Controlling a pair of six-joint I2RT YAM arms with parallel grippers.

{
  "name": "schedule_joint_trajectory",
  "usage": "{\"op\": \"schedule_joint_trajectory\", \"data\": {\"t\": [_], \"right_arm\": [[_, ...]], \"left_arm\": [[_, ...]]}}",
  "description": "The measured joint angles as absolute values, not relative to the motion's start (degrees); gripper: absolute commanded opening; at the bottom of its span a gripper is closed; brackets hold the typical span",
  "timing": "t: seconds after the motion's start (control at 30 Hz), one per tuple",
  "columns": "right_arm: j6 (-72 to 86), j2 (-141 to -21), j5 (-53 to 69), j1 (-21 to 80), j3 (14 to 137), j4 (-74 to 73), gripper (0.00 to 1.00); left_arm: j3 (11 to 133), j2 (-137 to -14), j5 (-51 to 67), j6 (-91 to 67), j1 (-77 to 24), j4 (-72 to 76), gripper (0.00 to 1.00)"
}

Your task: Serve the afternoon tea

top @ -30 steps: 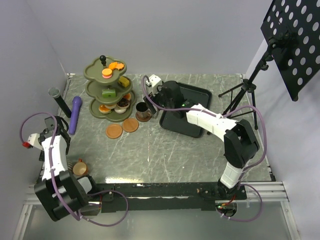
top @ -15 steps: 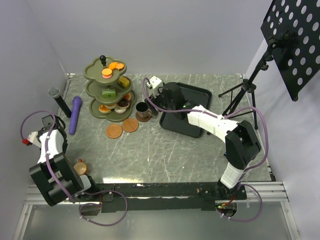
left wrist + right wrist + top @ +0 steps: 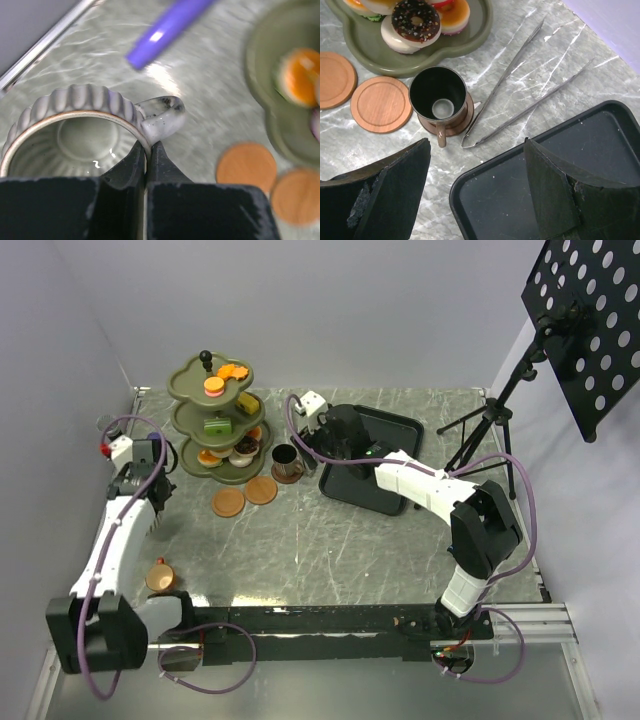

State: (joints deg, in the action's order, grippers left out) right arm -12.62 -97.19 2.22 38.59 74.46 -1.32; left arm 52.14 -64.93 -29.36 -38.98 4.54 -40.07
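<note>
Grey ribbed cup (image 3: 75,115), rim pinched by the outstretched left pincer (image 3: 148,160) at nine o'clock; right pincer (image 3: 476,150) gapes near the glossy dark cup (image 3: 438,97).

The three-tier stand (image 3: 185,387) is at the rear left of the table (image 3: 330,550) with pastries (image 3: 214,386) on its tiers; just before it two saucers (image 3: 228,502) lie side by side, and a cup on its saucer (image 3: 286,464) stands to their right. Tongs (image 3: 504,81) lie between that cup and the tray (image 3: 396,426), which sits right of centre with a tripod (image 3: 478,430) beyond its right side. Left of the stand the left gripper (image 3: 147,148) pinches the ribbed cup (image 3: 75,132) at its rim, and another cup (image 3: 160,575) sits near the front left corner.
</note>
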Motion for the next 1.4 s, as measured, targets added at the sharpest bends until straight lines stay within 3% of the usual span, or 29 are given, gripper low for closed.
{"op": "schedule_joint_trajectory", "data": {"t": [0.27, 0.8, 1.13, 1.4], "right_arm": [[-10.44, -94.91, 0.12, 38.59, 72.86, -1.65, 0.81], [-8.36, -84.71, -6.76, 38.28, 61.93, -0.03, 0.82], [-3.33, -74.32, -6.22, 36.07, 50.33, 0.82, 0.82], [0.40, -72.03, -4.62, 35.99, 47.51, 0.43, 0.82]], "left_arm": [[48.88, -57.23, -24.36, -31.27, -5.87, -40.12, 0.01], [52.90, -63.59, -6.00, -21.87, -35.62, -41.04, 0.01], [49.84, -70.67, 4.69, -9.28, -43.27, -34.17, 0.01], [48.86, -76.55, 10.17, -1.37, -43.35, -28.88, 0.08]]}}
